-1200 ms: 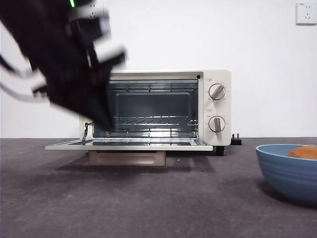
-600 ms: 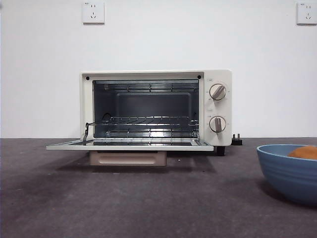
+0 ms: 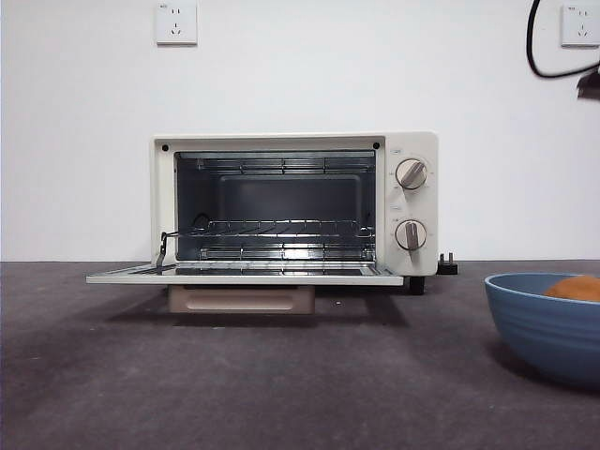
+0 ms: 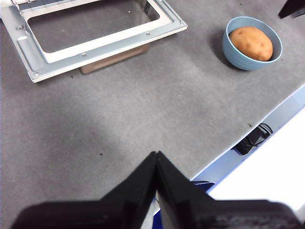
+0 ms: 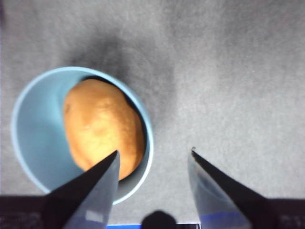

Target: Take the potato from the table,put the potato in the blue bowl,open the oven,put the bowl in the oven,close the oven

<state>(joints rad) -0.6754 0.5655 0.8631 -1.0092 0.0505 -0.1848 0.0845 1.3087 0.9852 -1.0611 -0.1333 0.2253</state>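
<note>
Oven (image 3: 295, 208) door down; blue bowl (image 5: 38, 138) on the table (image 3: 281, 375) at oven's 4 o'clock, holding potato (image 5: 102, 129); right gripper (image 5: 153, 162) spread above it, left gripper (image 4: 156, 164) pressed together; bowl likely rigid, slick — pinch rim.

Two white wall sockets (image 3: 176, 23) (image 3: 580, 24) sat high on the pale wall (image 3: 84, 141), one toward each upper corner in the front view. A black cable (image 3: 536, 52) hung beside the right-hand socket. In the left wrist view, a coiled black cord (image 4: 252, 138) lay on the white floor (image 4: 267, 176).
</note>
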